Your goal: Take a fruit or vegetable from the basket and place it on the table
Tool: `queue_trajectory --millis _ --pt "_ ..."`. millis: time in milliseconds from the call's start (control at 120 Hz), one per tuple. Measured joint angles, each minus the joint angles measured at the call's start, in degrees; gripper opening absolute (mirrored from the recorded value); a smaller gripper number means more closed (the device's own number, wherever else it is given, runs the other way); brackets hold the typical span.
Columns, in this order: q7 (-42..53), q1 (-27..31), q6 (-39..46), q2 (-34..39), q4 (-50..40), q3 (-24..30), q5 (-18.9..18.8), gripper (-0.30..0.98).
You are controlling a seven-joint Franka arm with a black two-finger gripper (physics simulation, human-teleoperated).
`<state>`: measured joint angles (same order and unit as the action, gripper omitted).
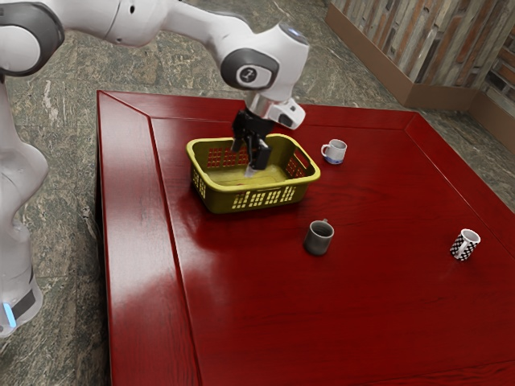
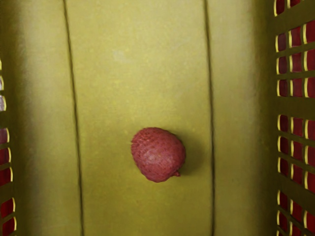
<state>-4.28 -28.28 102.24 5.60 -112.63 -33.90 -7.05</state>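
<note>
My gripper [image 1: 248, 155] points down inside the yellow-green basket [image 1: 216, 201], with its two fingers apart and nothing visible between them. In the wrist view, a round, rough-skinned red fruit like a lychee [image 2: 158, 154] lies on the floor of the basket [image 2: 138, 73]. It rests between two dark grooves, beneath my hand and not held. A small stem nub sticks out at one side of the fruit.
A white and blue mug [image 1: 335, 152] stands just beyond the basket on the red table [image 1: 386, 305]. Nearer the camera is a grey mug [image 1: 319, 238], and a black-and-white checkered mug [image 1: 464, 245] stands toward the exterior view's right. The basket's slotted walls surround the fruit.
</note>
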Motion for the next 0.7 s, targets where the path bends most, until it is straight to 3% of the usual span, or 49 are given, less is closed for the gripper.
queue_trajectory --millis 700 --pt "-0.5 -0.4 9.7 0.1 -5.9 -1.6 0.1 0.69"
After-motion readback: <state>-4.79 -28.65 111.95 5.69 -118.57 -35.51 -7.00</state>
